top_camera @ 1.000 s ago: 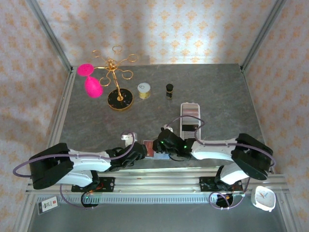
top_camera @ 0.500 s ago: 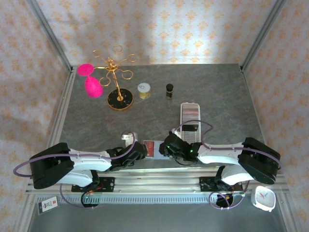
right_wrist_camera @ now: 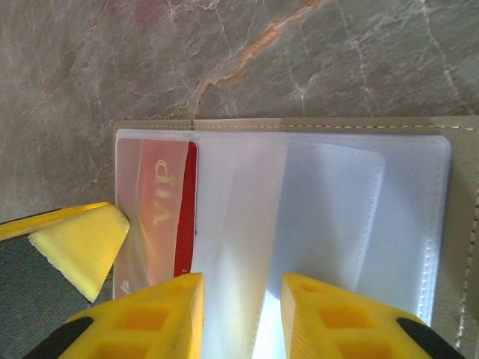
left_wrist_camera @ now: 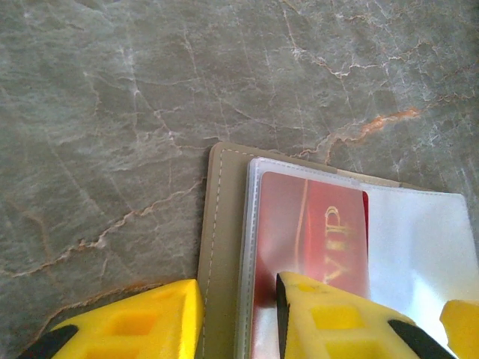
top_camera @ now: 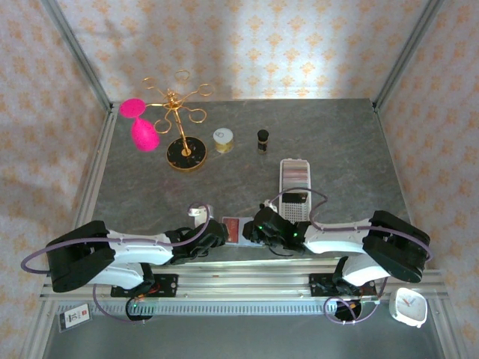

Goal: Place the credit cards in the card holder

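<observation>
While both arms lie low along the near edge, the grey marbled tabletop (top_camera: 337, 149) carries a long white perforated tray (top_camera: 294, 183) right of centre. The card holder (top_camera: 233, 222) lies at the tabletop's 6 o'clock, opened flat, with the tray near it at its 2 o'clock but apart.

Seen from above, the left end effector (left_wrist_camera: 236, 293) sits at the holder's 9 o'clock and the right end effector (right_wrist_camera: 241, 286) at its 3 o'clock. The left one's yellow fingers stand apart, one over bare tabletop and one over a clear sleeve, with the holder's stitched cover edge in the gap; they pinch nothing. The right one's fingers also stand apart above the clear sleeves, a sleeve leaf running up between them; I cannot tell whether they grip it.

A red VIP card (right_wrist_camera: 168, 202) sits inside the sleeve at the holder's 9 o'clock end in the right wrist view.
</observation>
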Robot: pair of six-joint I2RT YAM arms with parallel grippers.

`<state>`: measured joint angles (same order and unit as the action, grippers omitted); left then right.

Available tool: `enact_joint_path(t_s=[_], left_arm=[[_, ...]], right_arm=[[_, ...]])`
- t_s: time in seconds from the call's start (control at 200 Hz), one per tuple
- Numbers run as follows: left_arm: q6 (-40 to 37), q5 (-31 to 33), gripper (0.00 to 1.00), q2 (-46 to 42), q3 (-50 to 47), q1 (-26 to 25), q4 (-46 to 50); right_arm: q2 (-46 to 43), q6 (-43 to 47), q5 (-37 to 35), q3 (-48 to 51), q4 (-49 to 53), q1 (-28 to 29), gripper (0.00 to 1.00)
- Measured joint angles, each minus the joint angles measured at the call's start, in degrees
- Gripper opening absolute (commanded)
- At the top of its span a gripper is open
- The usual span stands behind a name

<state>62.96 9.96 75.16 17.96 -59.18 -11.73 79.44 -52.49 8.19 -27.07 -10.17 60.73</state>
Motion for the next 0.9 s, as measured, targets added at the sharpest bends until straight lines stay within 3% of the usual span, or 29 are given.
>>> enact_joint_path(t_s=[0.315,0.475,0.571,0.901], left_arm=[[0.0,0.6,0.31,0.4,0.1,-0.1,-0.1],[0.0,0.7,0.32,0.6,0.3,-0.3,-0.1],[0.0,0.9,0.32,0.6,0.3,-0.4,-0.1],[0.5,-0.1,0.33,-1.4,-2.3,-0.3,-3.2]], right_arm=[[-2.1,0.2,0.0,0.0,1.4,0.1,0.20],[-2.1,0.2,0.2,0.0,1.0,0.2,0.21],[-1.8,0.2,0.7,-0.2,0.7,0.3,0.00],[-6.8,0.0,-0.3,1.3,-0.9,0.4,0.00]])
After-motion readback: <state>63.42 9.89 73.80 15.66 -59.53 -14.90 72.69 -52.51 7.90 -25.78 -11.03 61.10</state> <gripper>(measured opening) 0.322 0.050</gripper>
